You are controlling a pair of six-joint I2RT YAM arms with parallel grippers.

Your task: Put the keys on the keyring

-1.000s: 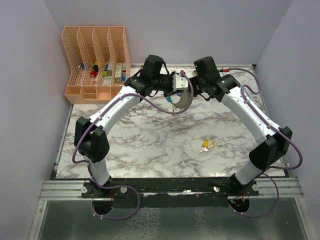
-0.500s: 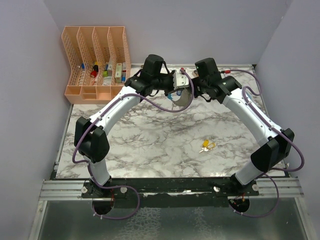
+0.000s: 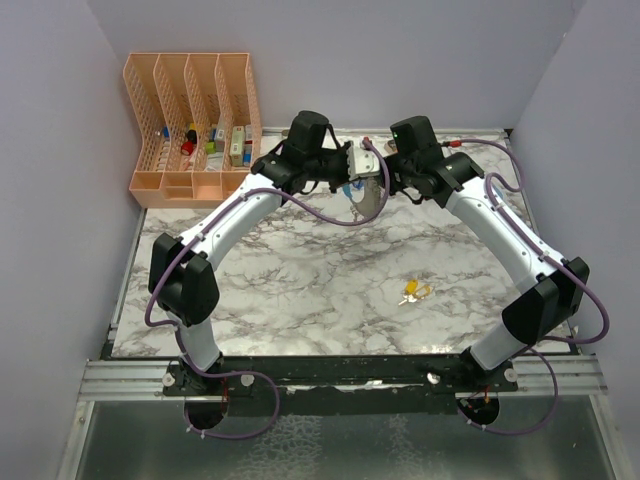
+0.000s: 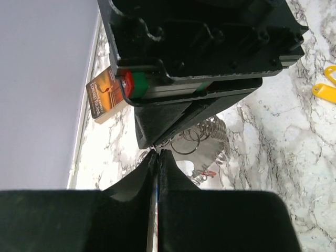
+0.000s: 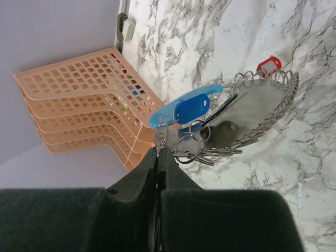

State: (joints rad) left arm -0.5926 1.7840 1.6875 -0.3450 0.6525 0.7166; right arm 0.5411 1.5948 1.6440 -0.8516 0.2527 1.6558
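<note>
The keyring [image 3: 365,192] hangs between both grippers above the back middle of the table. In the right wrist view it shows light-blue and blue tags [image 5: 185,107], a red tag [image 5: 268,64] and fanned grey metal pieces [image 5: 260,113]. My right gripper [image 5: 160,149] is shut on a thin ring of the bunch; it also shows in the top view [image 3: 380,176]. My left gripper [image 4: 157,153] is shut, its tips pinched at a thin edge of the same bunch, under the right gripper's body. Yellow-tagged keys [image 3: 413,291] lie loose on the marble table [image 3: 300,290]; they also show in the left wrist view [image 4: 326,89].
An orange slotted organiser [image 3: 190,120] with small items stands at the back left; it also shows in the right wrist view [image 5: 79,105]. A small brown book [image 4: 102,94] lies by the back wall. Grey walls close in the table on three sides.
Both grippers have stayed almost in place. The yellow-tagged keys have not moved.
</note>
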